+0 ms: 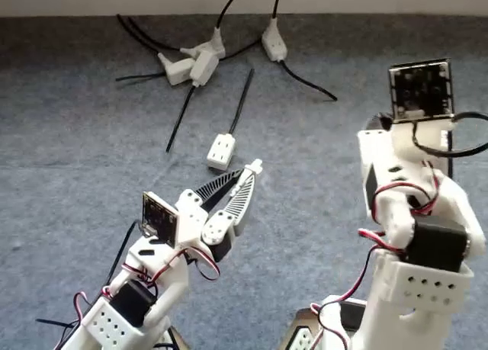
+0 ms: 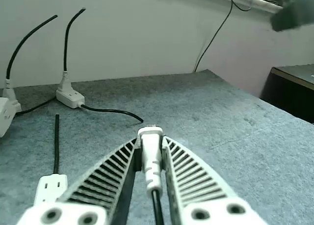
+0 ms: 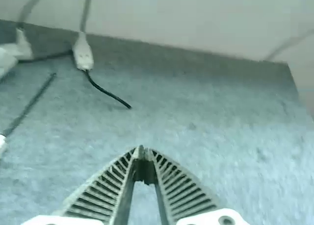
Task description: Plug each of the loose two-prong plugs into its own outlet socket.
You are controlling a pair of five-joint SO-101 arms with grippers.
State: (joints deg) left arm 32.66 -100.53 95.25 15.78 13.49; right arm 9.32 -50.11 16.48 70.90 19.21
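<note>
Gripping a white two-prong plug (image 2: 150, 159), the left gripper (image 2: 149, 137) has both ribbed fingers (image 2: 184, 173) pressed on its sides. The plug's tip pokes just past the fingertips and its black cord runs back between them. The prongs can't be made out.

The plug is held off the grey table (image 1: 76, 175), just beside the loose outlet socket (image 1: 221, 150), on the socket's arm-facing side. Contact with the socket: can't tell.

The outlet socket lies flat with its slots up, and the socket cord (image 1: 241, 98) runs off on its far side. Its face is too small to read any print.

Beyond the socket, away from the arms, sits a cluster of white connectors (image 1: 191, 64) with black leads. A separate white connector pair (image 1: 274, 43) lies beyond the socket too, toward the right arm's side.

The right gripper (image 3: 142, 159) has its fingers closed tip to tip with nothing between them. It is up off the table and well apart from the socket.
</note>
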